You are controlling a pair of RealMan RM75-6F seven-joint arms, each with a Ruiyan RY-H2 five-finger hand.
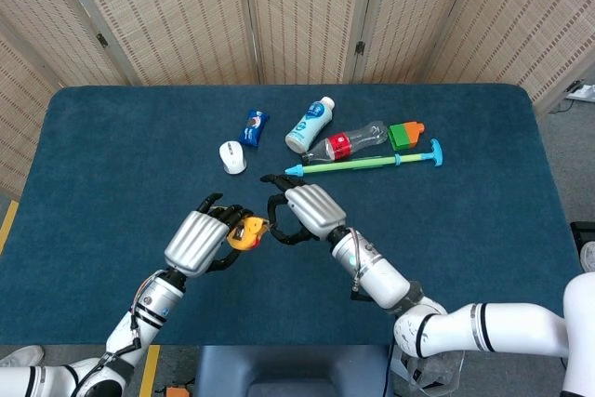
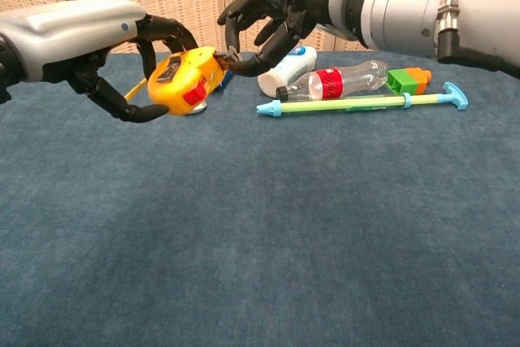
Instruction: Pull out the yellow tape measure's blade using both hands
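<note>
tape measure, yellow with a red button on its side, sits raised above the blue counter in the grip of the left hand, whose dark fingers curl around the case from above and below. in the head view the same left hand shows with its silver back up, and the tape measure peeks out at its fingertips, a little forward of the counter's near edge and left of centre.

right hand reaches in from the other side. its thumb and one finger come together at the end of the case that faces it, touching the spot where the blade tip sits, while the other fingers stay spread and lifted. the tip itself is too small to make out, so whether it is truly pinched cannot be told. in the head view the right hand sits just beside the left, the two nearly meeting over the tape measure.

further back on the counter lie a white mouse, a small blue packet, a white bottle with a blue label, a clear bottle with a red label on its side, an orange and green block, and a long green and blue pump stretched out in front of the bottles. all of them lie well apart from the two hands.
</note>
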